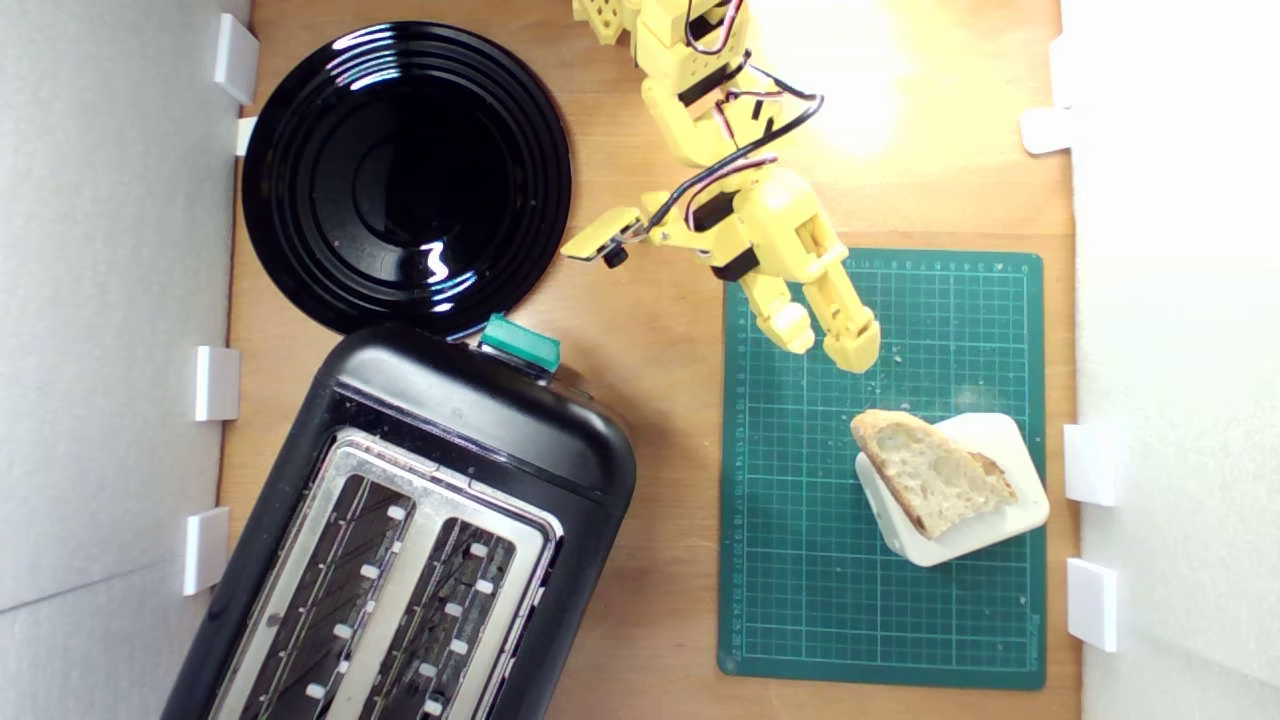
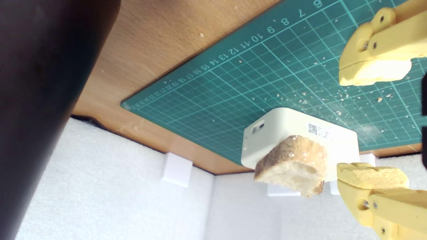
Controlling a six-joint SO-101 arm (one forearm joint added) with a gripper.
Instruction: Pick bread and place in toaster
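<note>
Approach step. Gripper (image 1: 830, 340) jaws apart, holding nothing, short of bread (image 1: 930, 475) lying ahead on box (image 1: 1000, 440). Next: advance, straddle slice, clamp.

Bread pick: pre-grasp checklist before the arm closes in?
1. Gripper open: ok, jaws apart in the wrist view.
2. Gripper empty: ok.
3. Bread reachable: ok, lying on the cream box on the green cutting mat, one end overhanging.
4. Gripper aligned with bread: not ok, short of the slice.
5. Toaster slots free: ok, both look empty.
6. Lever knob position: cannot tell.
</note>
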